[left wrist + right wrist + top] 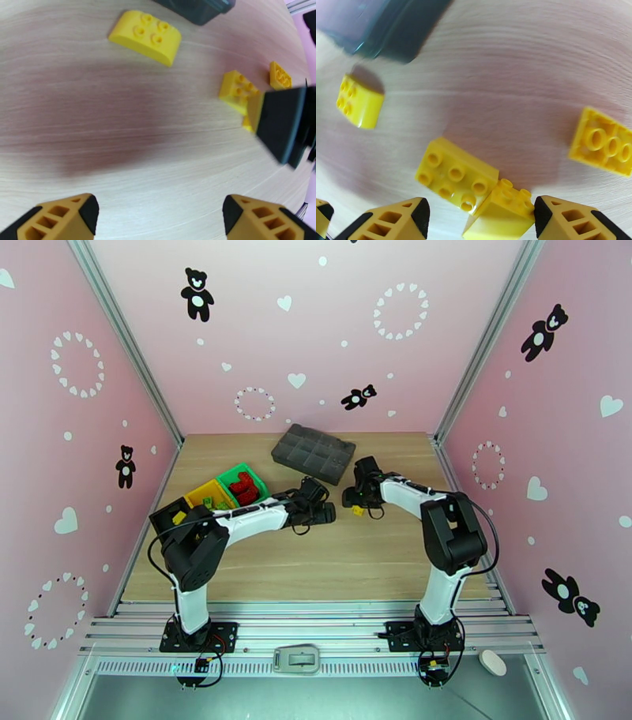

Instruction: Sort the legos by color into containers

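Yellow legos point(456, 177) were what remained: at least four loose on the counter point(316, 556), just near-side of the grey tray point(314, 451). Red legos point(243, 489) sat in the green bin point(231, 475), left of the tray. Right gripper point(482, 217) was spread, with one small brick point(501, 221) between its fingertips, not pinched. Left gripper point(160, 213) was spread and empty.

No text, brand, number or sign can be read anywhere: the pink walls point(340, 358) carry only teddy-bear decals point(197, 294) and heart decals point(284, 302), and the yellow legos point(456, 177), compartment tray point(314, 453) and wooden table point(316, 556) bear no legible marks.
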